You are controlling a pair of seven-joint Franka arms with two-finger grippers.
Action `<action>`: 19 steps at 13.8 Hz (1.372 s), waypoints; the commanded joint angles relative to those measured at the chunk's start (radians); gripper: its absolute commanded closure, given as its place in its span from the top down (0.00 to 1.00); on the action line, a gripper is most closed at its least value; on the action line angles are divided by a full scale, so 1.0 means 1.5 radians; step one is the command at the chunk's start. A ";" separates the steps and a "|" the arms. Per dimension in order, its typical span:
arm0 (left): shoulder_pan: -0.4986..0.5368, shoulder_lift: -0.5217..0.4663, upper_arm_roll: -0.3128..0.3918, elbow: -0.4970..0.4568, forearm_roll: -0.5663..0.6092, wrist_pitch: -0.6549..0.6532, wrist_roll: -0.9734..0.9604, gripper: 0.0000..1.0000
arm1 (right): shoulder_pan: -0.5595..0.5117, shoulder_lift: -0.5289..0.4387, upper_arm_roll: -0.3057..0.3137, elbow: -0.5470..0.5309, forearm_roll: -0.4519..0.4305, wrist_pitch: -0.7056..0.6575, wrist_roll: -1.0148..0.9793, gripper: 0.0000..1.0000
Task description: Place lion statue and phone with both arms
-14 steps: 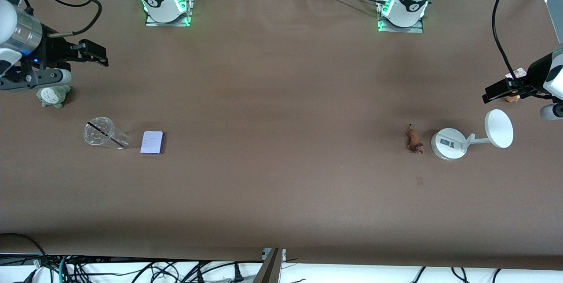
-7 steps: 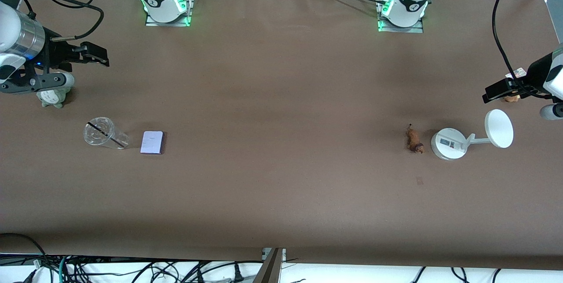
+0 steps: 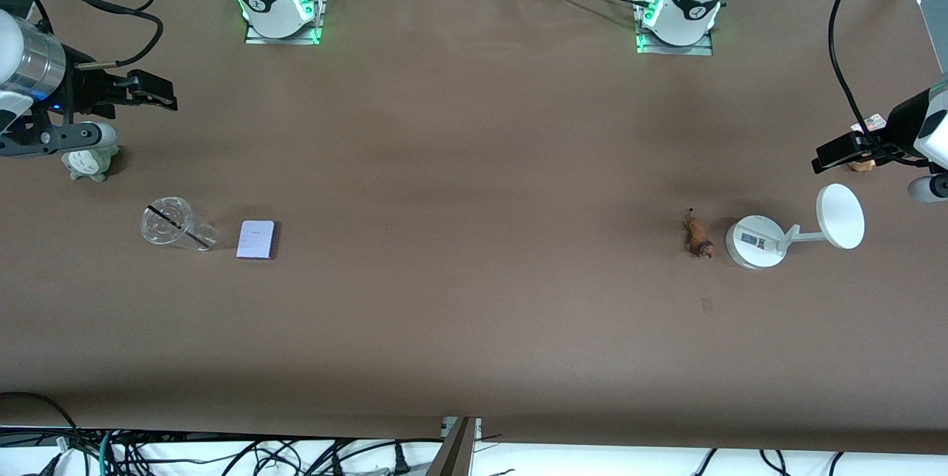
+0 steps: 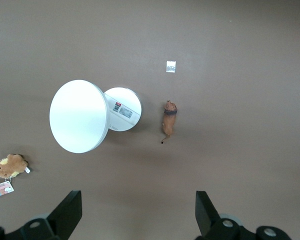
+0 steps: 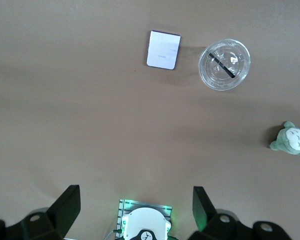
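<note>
The lion statue (image 3: 697, 236), a small orange-brown figurine, lies on the brown table beside the white stand; it also shows in the left wrist view (image 4: 168, 118). The phone (image 3: 256, 239), a flat pale lavender rectangle, lies beside the clear cup and shows in the right wrist view (image 5: 163, 50). My left gripper (image 3: 838, 152) hangs open and empty over the left arm's end of the table, its jaws wide apart in its wrist view (image 4: 138, 200). My right gripper (image 3: 155, 92) hangs open and empty over the right arm's end of the table (image 5: 135, 196).
A clear cup (image 3: 174, 223) with a black straw stands beside the phone. A grey-green plush (image 3: 90, 162) sits under the right arm. A white stand (image 3: 755, 240) with a disc (image 3: 840, 215) stands by the lion. A brown plush (image 3: 861, 164) lies under the left gripper.
My right gripper has shifted slightly toward the right arm's end of the table. The left arm, the lion statue and the phone have not moved.
</note>
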 commanded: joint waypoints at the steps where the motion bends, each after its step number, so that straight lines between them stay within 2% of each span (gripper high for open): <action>1: 0.006 0.013 -0.004 0.027 0.007 -0.017 0.013 1.00 | -0.098 -0.006 0.094 0.013 -0.007 -0.016 0.004 0.99; 3: 0.006 0.013 -0.004 0.027 0.007 -0.017 0.013 1.00 | -0.156 -0.009 0.146 0.013 -0.006 -0.015 0.003 0.99; 6: 0.006 0.013 -0.004 0.027 0.007 -0.017 0.013 1.00 | -0.158 -0.032 0.148 -0.018 -0.007 0.003 0.006 0.99; 7: 0.006 0.013 -0.004 0.027 0.007 -0.017 0.013 1.00 | -0.162 -0.087 0.148 -0.099 -0.004 0.060 0.004 0.99; 8: 0.006 0.013 -0.004 0.027 0.007 -0.017 0.013 1.00 | -0.163 -0.108 0.148 -0.132 -0.002 0.078 0.002 0.99; 19: 0.006 0.013 -0.004 0.027 0.007 -0.017 0.013 1.00 | -0.154 -0.103 0.146 -0.113 0.000 0.084 0.005 1.00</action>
